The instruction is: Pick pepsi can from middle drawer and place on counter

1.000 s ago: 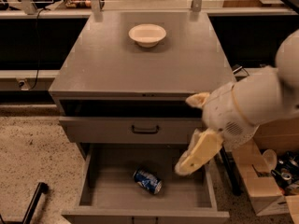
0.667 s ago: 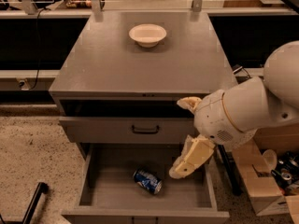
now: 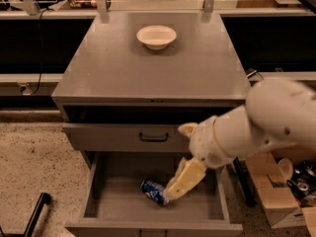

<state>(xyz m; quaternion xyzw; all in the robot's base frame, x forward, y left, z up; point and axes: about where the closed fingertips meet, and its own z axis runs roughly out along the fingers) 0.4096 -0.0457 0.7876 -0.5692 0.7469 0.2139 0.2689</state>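
Now lower, hand [image 3: 176, 163] open, fingertip [image 3: 174, 190] at pepsi can [image 3: 152, 190], middle drawer [image 3: 118, 204].

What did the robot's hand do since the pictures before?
The gripper swung down and left into the middle drawer. Its open fingers now reach right beside the pepsi can, holding nothing. The can lies where it was, and the white bowl stays on the counter.
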